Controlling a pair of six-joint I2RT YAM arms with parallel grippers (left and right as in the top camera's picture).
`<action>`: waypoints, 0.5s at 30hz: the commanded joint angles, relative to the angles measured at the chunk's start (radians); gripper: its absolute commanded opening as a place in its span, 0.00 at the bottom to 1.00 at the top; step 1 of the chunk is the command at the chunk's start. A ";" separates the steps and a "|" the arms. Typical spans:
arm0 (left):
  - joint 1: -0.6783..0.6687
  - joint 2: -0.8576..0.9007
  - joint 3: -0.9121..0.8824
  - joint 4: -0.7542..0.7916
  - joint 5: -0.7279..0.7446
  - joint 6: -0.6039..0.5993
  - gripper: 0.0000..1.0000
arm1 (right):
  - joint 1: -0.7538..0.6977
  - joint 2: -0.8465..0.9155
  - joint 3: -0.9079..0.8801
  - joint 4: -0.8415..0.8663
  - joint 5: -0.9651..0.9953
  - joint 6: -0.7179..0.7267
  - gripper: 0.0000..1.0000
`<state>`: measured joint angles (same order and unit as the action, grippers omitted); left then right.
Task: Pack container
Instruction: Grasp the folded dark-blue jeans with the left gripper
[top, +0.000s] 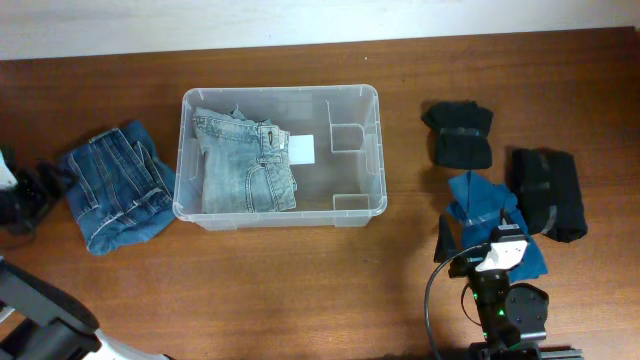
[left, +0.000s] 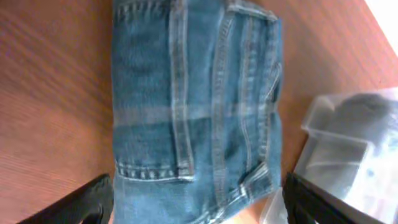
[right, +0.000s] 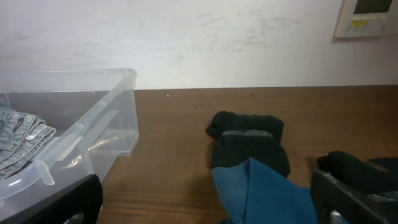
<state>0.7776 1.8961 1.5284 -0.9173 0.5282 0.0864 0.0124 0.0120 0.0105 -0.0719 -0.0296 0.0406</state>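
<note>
The clear plastic container (top: 355, 105) stands mid-table with a white label (top: 301, 149) on its base and folded light-blue jeans (top: 245, 165) in its left half. It also shows in the right wrist view (right: 93, 118) and the left wrist view (left: 348, 155). Folded dark-blue jeans (top: 115, 185) lie on the table to its left. My left gripper (left: 196, 202) is open, its fingers wide apart above the left edge of these jeans (left: 199, 93). My right gripper (top: 485, 238) is open and empty over a blue cloth (top: 480, 200); the cloth (right: 267, 193) lies below its fingers (right: 205, 202).
A black folded garment (top: 460, 135) lies right of the container, and it also shows in the right wrist view (right: 249, 140). A second black garment (top: 550, 190) lies at the far right. A white wall runs behind the table.
</note>
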 joint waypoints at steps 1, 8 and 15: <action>0.012 -0.015 -0.098 0.075 0.058 0.004 0.87 | -0.008 -0.005 -0.005 -0.006 0.005 -0.007 0.98; 0.016 -0.013 -0.239 0.277 0.055 0.004 0.93 | -0.008 -0.005 -0.005 -0.006 0.005 -0.007 0.98; 0.018 0.017 -0.305 0.436 0.053 0.003 0.94 | -0.008 -0.005 -0.005 -0.006 0.005 -0.007 0.98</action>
<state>0.7879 1.8965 1.2373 -0.5098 0.5621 0.0849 0.0124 0.0120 0.0105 -0.0719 -0.0296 0.0402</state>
